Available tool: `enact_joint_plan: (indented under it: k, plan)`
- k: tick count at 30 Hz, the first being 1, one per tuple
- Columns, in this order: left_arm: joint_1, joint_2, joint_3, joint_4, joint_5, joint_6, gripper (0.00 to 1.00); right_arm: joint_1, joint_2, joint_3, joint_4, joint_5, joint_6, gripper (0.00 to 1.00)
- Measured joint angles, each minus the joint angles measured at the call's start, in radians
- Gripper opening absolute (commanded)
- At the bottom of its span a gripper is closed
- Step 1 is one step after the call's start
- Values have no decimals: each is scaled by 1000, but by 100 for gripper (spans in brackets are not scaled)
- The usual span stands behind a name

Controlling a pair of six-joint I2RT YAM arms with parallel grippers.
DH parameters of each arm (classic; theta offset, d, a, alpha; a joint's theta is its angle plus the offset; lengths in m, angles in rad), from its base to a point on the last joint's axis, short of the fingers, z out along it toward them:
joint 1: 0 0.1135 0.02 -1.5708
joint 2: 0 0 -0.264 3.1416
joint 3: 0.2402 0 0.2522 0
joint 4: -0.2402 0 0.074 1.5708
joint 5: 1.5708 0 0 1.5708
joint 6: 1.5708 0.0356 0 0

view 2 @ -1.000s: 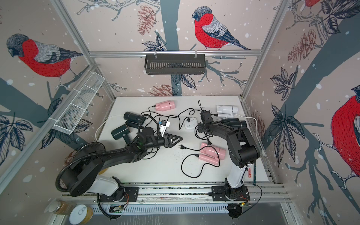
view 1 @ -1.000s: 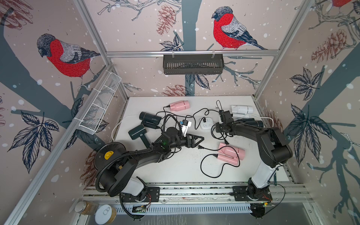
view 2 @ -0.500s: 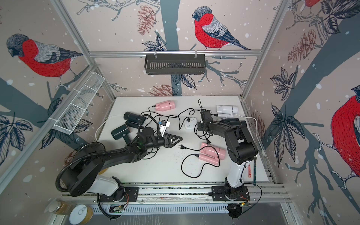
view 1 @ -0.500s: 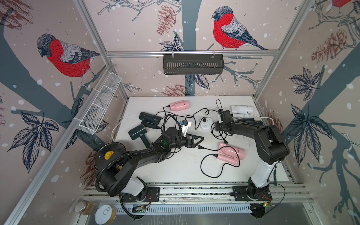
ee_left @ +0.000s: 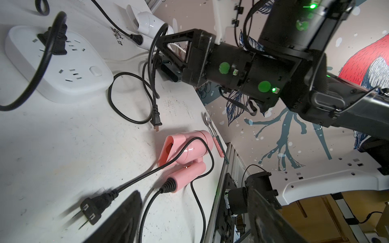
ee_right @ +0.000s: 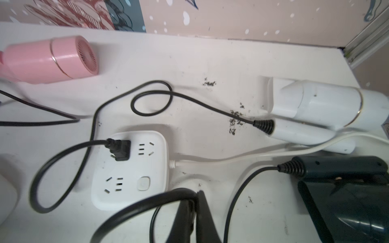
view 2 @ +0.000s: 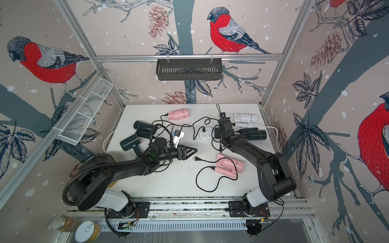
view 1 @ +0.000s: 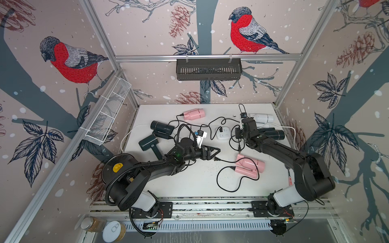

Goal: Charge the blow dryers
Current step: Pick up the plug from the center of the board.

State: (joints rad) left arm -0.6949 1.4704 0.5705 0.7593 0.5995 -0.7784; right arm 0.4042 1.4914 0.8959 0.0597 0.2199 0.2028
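Several blow dryers lie on the white table [view 1: 189, 181]: a pink one [view 1: 193, 114] at the back, a black one [view 1: 162, 127] and a dark green one [view 1: 148, 142] on the left, a white one [view 1: 262, 118] and a black one [view 1: 273, 134] on the right, and a pink one [view 1: 249, 166] near the front. My right gripper [ee_right: 194, 196] [view 1: 239, 134] is shut on a thin black cord [ee_right: 134, 207] beside the white power strip [ee_right: 130, 170]; that cord's plug [ee_left: 155, 122] hangs loose. My left gripper [view 1: 216, 152] stands open just behind the near pink dryer's plug [ee_left: 90, 210], not touching it.
One black plug [ee_right: 120, 150] sits in the power strip, and its other sockets are bare. Cords loop across the table's middle. A spoon [ee_left: 207, 122] lies by the right edge. A wire basket [view 1: 107, 113] hangs on the left wall, a black one [view 1: 208, 69] at the back.
My right gripper has closed its jaws onto the black cord next to the power strip. The left arm and the dryers have not moved.
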Motion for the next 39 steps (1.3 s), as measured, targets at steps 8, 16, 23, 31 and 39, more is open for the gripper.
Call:
enact_joint_plan:
  k: [8, 16, 23, 31, 39]
  plan:
    - [0, 24, 4, 17, 2, -8, 76, 0, -147, -38, 37, -45, 1, 9]
    - [17, 93, 123, 9, 28, 2, 75, -33, -252, -105, 71, -190, 42, 9]
    - [35, 162, 238, -18, 79, 12, 72, -71, -310, -172, 129, -319, 86, 9]
    - [35, 122, 236, -43, 81, 22, 68, -93, -320, -179, 159, -457, 108, 9]
    - [60, 99, 219, -69, 72, 27, 59, -120, -333, -174, 178, -605, 108, 9]
